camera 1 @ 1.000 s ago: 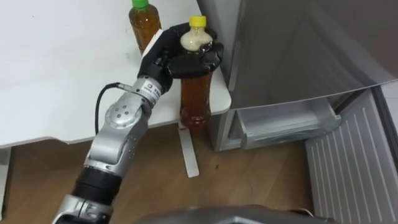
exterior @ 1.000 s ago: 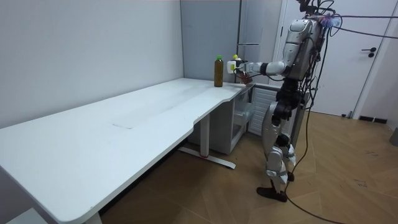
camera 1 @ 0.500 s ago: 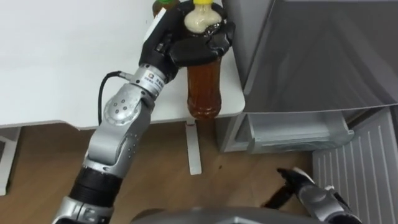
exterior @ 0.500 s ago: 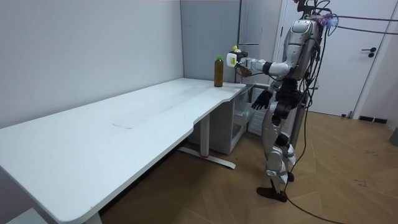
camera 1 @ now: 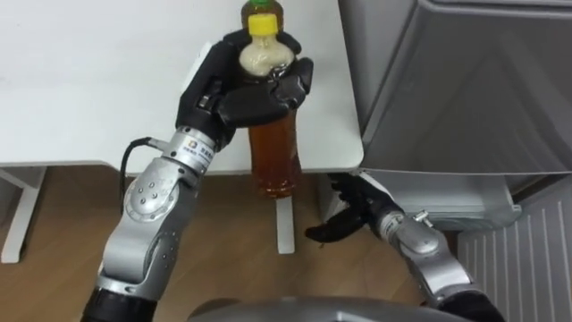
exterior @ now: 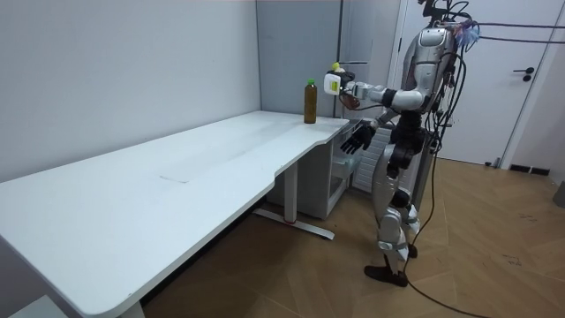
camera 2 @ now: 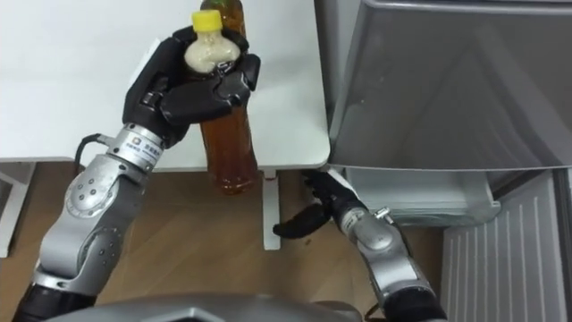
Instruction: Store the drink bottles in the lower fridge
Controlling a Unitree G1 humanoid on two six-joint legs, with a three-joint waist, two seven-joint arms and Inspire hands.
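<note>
My left hand (camera 1: 234, 91) is shut round the neck of a tea bottle (camera 1: 273, 154) with amber liquid and a yellow cap. It hangs upright past the corner of the white table (camera 1: 89, 98), clear of the top. Below and to the right, my right hand (camera 1: 351, 211) is open with fingers spread, a little off the bottle's base. A second tea bottle (camera 2: 230, 12) with a green cap (exterior: 310, 82) stands on the table just behind the held one. In the room view I stand at the table's end by the fridge, with my left hand (exterior: 350, 89) raised and my right hand (exterior: 357, 138) lower.
The grey fridge (camera 1: 465, 80) rises at the right. Its lower compartment (camera 1: 447, 190) stands open, with the ribbed inside of the door (camera 1: 536, 259) at the lower right. A white table leg (camera 1: 285, 233) stands on the wooden floor under the bottle.
My left hand has raised the yellow-capped bottle it already held a little higher. My right hand has risen into view and reached under the table's corner toward the bottle. The view has shifted.
</note>
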